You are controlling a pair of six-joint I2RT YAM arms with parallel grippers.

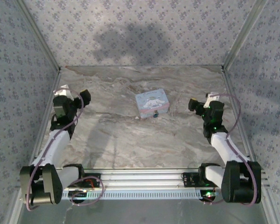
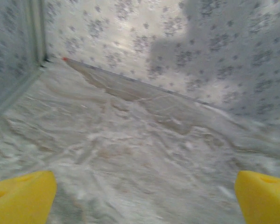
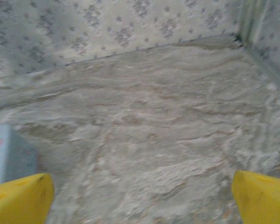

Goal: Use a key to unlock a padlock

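Observation:
The padlock (image 1: 155, 114) is a tiny blue speck with a silvery bit, lying against the near edge of a pale blue cartoon-print tin (image 1: 151, 103) mid-table. The key is hidden or too small to make out. My left gripper (image 1: 84, 98) hovers at the left side of the table, well away from the tin. In its wrist view the left gripper (image 2: 142, 200) is open, its yellow fingertips (image 2: 21, 198) wide apart over bare marble. My right gripper (image 1: 193, 104) sits just right of the tin. Its wrist view shows the right gripper (image 3: 140, 198) open and empty, with the tin's corner (image 3: 7, 156) beside its left fingertip (image 3: 18, 198).
Patterned walls (image 1: 140, 32) enclose the marbled tabletop (image 1: 130, 140) at the back and both sides. A metal rail (image 1: 140, 179) with the arm bases runs along the near edge. Bare table lies between the tin and each arm.

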